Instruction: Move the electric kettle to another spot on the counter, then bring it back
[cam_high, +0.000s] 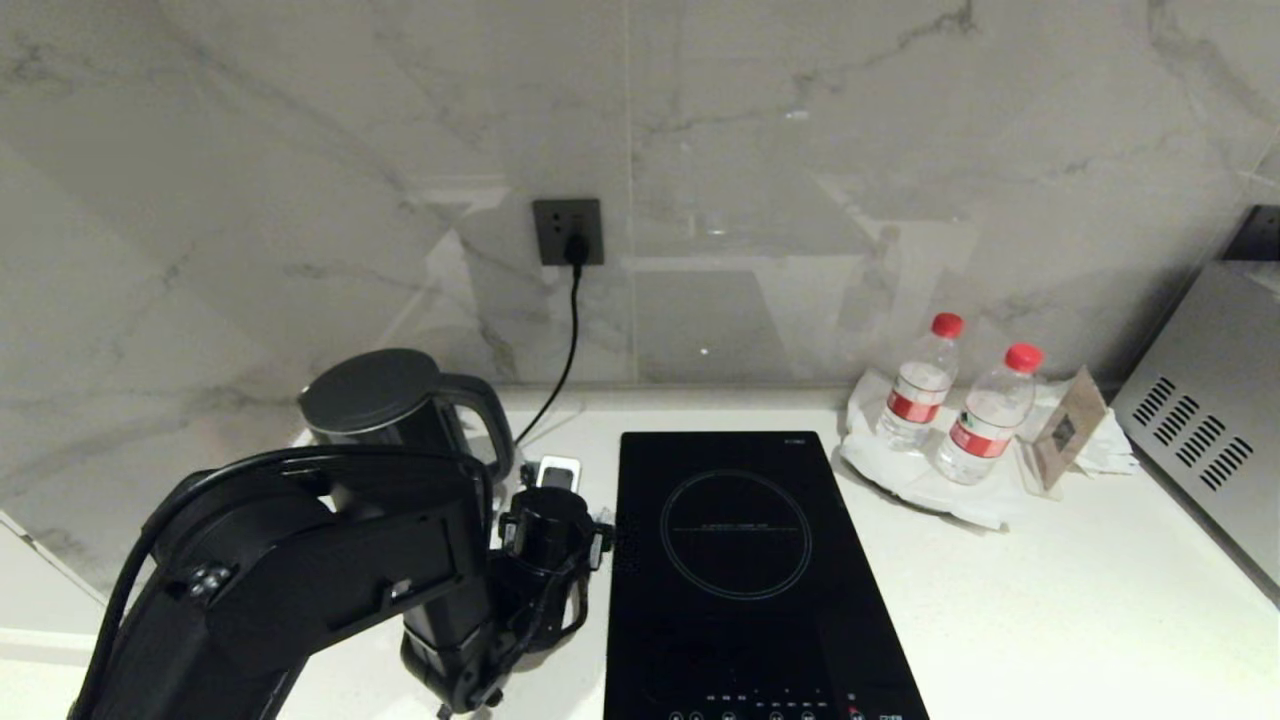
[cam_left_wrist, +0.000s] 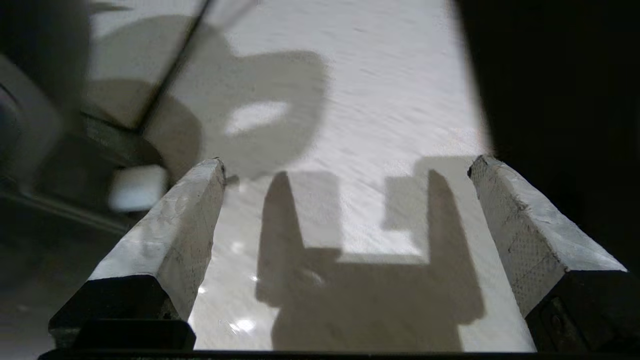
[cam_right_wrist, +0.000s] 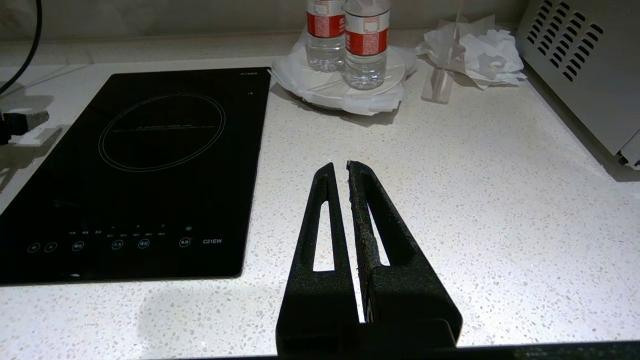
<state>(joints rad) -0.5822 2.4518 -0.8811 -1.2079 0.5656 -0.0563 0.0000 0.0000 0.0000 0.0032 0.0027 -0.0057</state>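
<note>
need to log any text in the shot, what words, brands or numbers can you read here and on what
"C21EW": on the cooktop, front edge beside its touch controls.
Small mark at the cooktop's far right corner: too small to read.
Tiny labels over the touch controls: too small to read.
Red labels on the two water bottles: print blurred, unreadable.
Card in the clear stand: dark square mark, unreadable.
Kettle: no lettering visible.
</note>
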